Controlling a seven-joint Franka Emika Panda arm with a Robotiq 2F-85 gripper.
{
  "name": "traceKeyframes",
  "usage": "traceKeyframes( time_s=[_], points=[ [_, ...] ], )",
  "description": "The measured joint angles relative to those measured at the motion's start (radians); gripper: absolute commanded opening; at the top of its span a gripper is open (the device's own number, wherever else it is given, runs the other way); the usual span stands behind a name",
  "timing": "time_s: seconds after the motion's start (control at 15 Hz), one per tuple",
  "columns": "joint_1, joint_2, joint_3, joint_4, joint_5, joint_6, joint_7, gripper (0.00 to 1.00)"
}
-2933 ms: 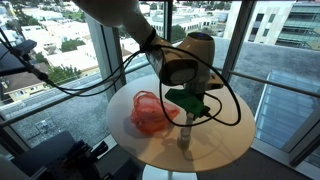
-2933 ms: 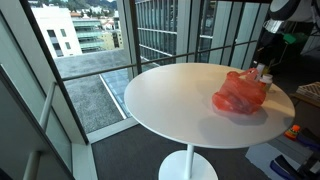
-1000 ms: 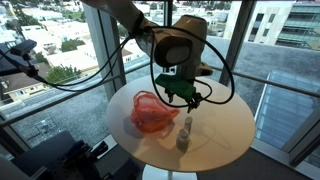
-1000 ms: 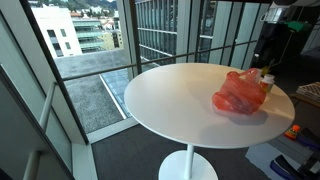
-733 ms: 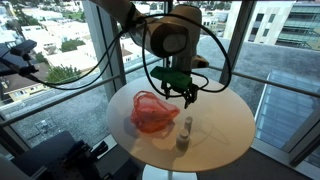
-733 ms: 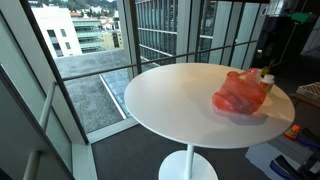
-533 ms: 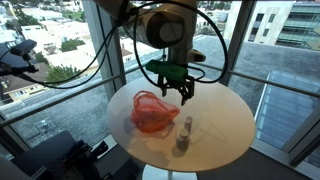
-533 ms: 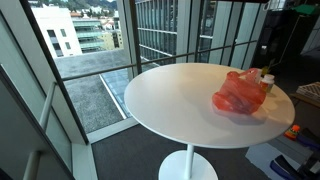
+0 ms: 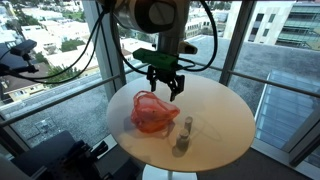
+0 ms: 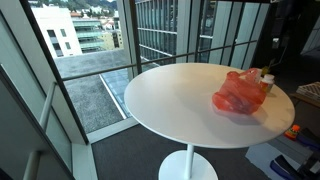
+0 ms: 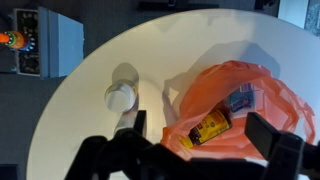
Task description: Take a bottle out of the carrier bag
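Note:
An orange carrier bag (image 9: 152,113) lies on the round white table (image 9: 220,120); it also shows in an exterior view as the bag (image 10: 240,93). My gripper (image 9: 166,90) hangs open just above the bag's far edge, nothing between its fingers. In the wrist view the gripper (image 11: 203,131) is spread over the bag (image 11: 262,90), whose open mouth shows a lying bottle (image 11: 206,128) with a yellow label and a blue-white packet (image 11: 241,99). Another bottle (image 9: 183,137) stands upright on the table beside the bag, seen from above as a white cap (image 11: 120,97), and also as the standing bottle (image 10: 267,83).
Tall window panes and railings ring the table (image 10: 170,100). Black cables (image 9: 100,60) loop off the arm. A grey box (image 11: 45,40) stands on the floor beside the table. Dark equipment (image 9: 70,158) sits low near the table foot.
My open gripper has risen from above the standing bottle and swung across until it hangs over the orange bag. Bottle and bag have stayed where they were.

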Motion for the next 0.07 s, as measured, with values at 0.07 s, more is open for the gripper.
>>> traceKeyframes(
  time_s=[0.07],
  points=[
    [0.001, -0.002, 0.000, -0.003, 0.000, -0.001, 0.000, 1.00]
  ],
)
